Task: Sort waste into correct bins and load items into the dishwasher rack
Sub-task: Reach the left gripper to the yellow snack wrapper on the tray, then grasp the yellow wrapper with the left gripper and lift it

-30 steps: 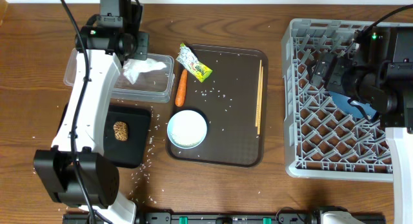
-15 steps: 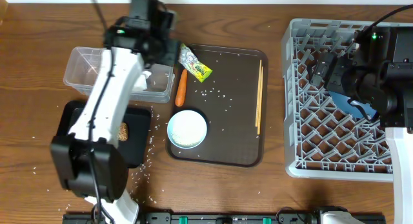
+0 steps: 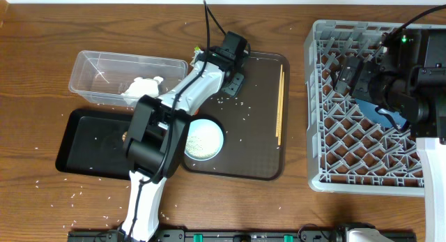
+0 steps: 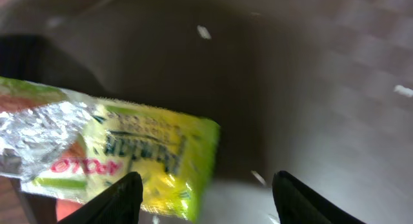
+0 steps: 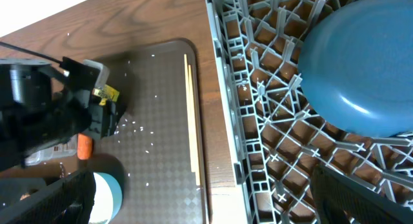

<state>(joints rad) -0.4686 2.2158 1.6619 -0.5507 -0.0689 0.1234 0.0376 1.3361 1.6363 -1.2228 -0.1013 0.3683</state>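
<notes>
The left gripper (image 4: 206, 195) hangs with jaws spread over the wrapper (image 4: 129, 153). The wrapper lies flat on the brown tray (image 3: 258, 130) near the counter's far edge, off-centre towards one finger rather than between both. Closing here may pinch only the slick foil edge, or shove it aside. Its green and red lettering is upside down and too blurred to read. At the right edge, the right gripper (image 5: 206, 201) is spread and empty above the rack (image 5: 258, 133), where the blue dish (image 5: 361, 69) sits.
</notes>
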